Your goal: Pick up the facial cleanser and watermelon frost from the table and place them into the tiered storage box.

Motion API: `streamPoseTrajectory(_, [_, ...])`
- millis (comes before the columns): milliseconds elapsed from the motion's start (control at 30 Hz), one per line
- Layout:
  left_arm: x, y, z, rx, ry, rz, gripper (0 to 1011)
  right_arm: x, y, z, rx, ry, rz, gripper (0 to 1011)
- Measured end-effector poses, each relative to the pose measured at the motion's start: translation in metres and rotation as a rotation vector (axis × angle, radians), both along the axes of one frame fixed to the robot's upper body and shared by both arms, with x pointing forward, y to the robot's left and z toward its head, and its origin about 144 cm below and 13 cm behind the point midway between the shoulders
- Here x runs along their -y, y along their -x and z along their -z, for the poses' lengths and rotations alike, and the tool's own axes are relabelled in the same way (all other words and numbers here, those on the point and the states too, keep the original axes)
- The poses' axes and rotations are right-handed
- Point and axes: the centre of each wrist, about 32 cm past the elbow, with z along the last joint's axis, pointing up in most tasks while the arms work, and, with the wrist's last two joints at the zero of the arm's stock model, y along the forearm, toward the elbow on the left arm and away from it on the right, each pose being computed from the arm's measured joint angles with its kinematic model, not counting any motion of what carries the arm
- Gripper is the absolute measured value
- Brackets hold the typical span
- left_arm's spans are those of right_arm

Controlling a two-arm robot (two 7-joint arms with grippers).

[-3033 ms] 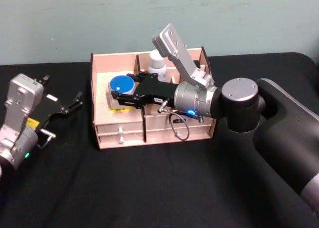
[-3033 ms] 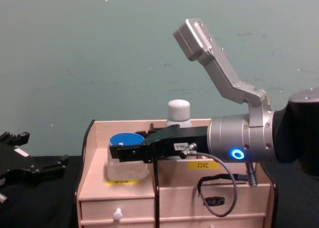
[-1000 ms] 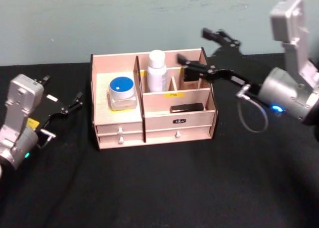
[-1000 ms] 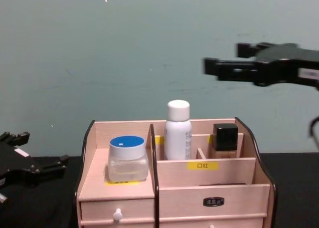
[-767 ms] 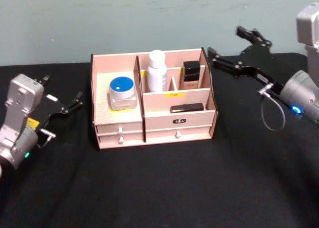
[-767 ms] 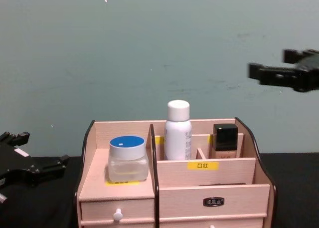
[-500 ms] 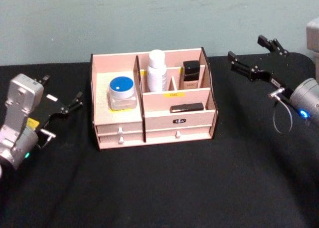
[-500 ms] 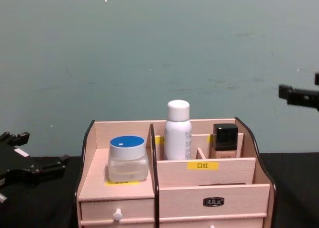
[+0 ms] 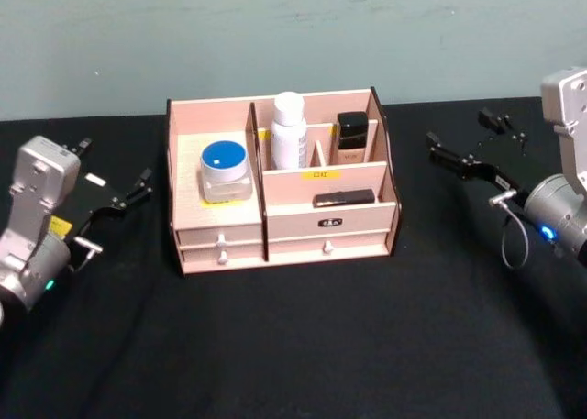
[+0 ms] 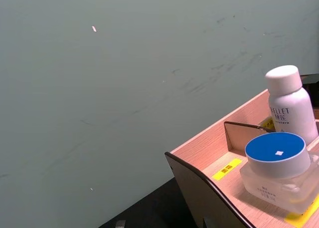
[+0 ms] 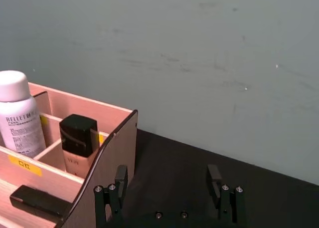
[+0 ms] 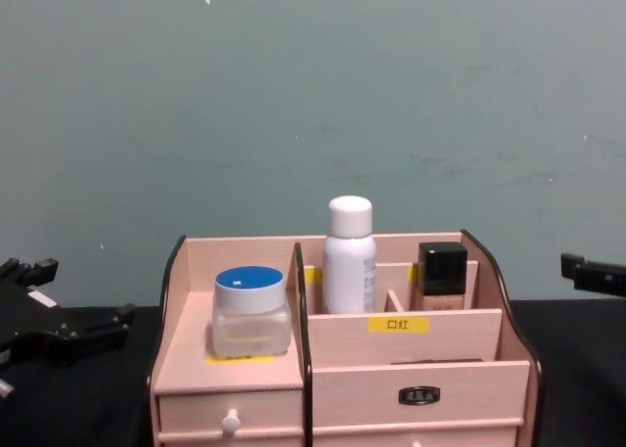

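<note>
both claws are empty with fingers apart: the right gripper point(image 9: 475, 142) hangs off the right side of the tiered storage box point(image 9: 280, 236), clear of it, and the left gripper point(image 9: 115, 192) sits parked near the desk's left edge. the watermelon frost point(image 9: 225, 170) stands upright on the box's left platform, and the facial cleanser point(image 9: 289, 130) stands upright in the back compartment just right of the divider, beside a beige bottle with a black cap point(image 9: 350, 137). by this showing both items are placed and nothing is left but parking the right arm.
</note>
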Motion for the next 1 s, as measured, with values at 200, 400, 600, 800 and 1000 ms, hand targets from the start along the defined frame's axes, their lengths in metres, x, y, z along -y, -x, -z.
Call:
streamPoseTrajectory(200, [0.0, 0.0, 0.0, 0.0, 0.0, 0.0, 1010, 0.0003, 0.0, -0.0006, 0.001, 0.002, -0.001, 1002])
streamPoseTrajectory(400, [0.0, 0.0, 0.0, 0.0, 0.0, 0.0, 1009, 0.0001, 0.0001, -0.0014, 0.004, 0.002, -0.003, 1002])
streamPoseTrajectory(600, [0.0, 0.0, 0.0, 0.0, 0.0, 0.0, 1010, 0.0001, 0.0003, -0.0018, 0.006, 0.003, -0.005, 1002])
streamPoseTrajectory(800, [0.0, 0.0, 0.0, 0.0, 0.0, 0.0, 1010, -0.0001, 0.0005, -0.0019, 0.006, 0.003, -0.006, 1002])
streamPoseTrajectory(1000, [0.0, 0.0, 0.0, 0.0, 0.0, 0.0, 1010, -0.0001, 0.0005, -0.0021, 0.007, 0.003, -0.007, 1002])
